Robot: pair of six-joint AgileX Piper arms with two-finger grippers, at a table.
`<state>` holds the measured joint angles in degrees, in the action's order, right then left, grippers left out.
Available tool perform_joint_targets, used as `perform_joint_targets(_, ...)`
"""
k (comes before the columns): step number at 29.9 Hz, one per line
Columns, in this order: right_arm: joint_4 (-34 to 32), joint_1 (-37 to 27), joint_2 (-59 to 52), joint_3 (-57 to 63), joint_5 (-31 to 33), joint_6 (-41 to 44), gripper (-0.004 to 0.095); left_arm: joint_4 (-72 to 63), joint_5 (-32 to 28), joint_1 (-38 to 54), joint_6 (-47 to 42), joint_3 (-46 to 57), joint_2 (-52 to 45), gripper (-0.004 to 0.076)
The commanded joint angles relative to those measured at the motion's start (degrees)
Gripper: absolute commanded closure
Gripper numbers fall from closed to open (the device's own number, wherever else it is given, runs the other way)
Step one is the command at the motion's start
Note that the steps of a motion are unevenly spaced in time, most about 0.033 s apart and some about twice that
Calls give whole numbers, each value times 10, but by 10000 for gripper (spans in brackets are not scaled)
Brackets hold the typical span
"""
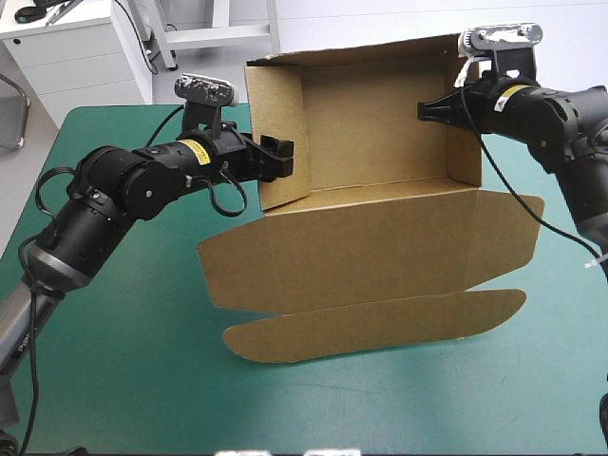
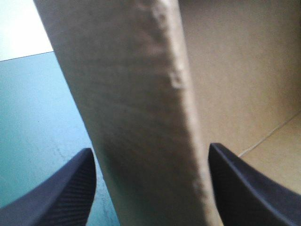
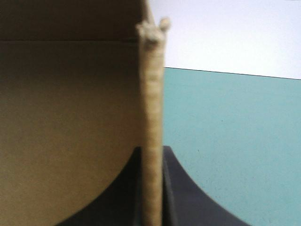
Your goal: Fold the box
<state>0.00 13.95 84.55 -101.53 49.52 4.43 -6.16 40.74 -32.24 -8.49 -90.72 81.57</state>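
Observation:
The brown box [image 1: 380, 123] is tipped up with its open side facing the camera, side walls raised. Its lid [image 1: 380, 237] and the curved tuck flap [image 1: 380, 323] hang down toward the teal-green table [image 1: 123, 380]. My left gripper [image 1: 280, 157] is closing on the box's left wall. In the left wrist view that thick wall [image 2: 141, 117] fills the gap between the black fingers [image 2: 66, 193]. My right gripper [image 1: 445, 109] is shut on the right wall; in its own view the wall's edge [image 3: 151, 103] runs straight up from the pinched fingers [image 3: 188, 197].
Bare teal-green cover shows to the left of the box, in front of it and to its right [image 1: 560, 380]. The table's far edge lies just behind the box. A pale cabinet [image 1: 66, 47] stands beyond the far left corner.

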Motion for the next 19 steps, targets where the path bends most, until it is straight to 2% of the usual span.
perform_joint_targets(1,7,1,-18,-15,-55,17,913,62,-22,-16,-54,-40,-7,282)
perform_joint_targets(7,8,1,-2,-15,-51,19,913,122,-12,-49,-76,-78,13,377)
perform_joint_targets(11,-4,12,8,-15,-50,30,913,154,22,-56,-97,-103,38,436)
perform_joint_targets(19,-8,25,9,-15,-47,33,913,148,37,-56,-97,-109,75,733)
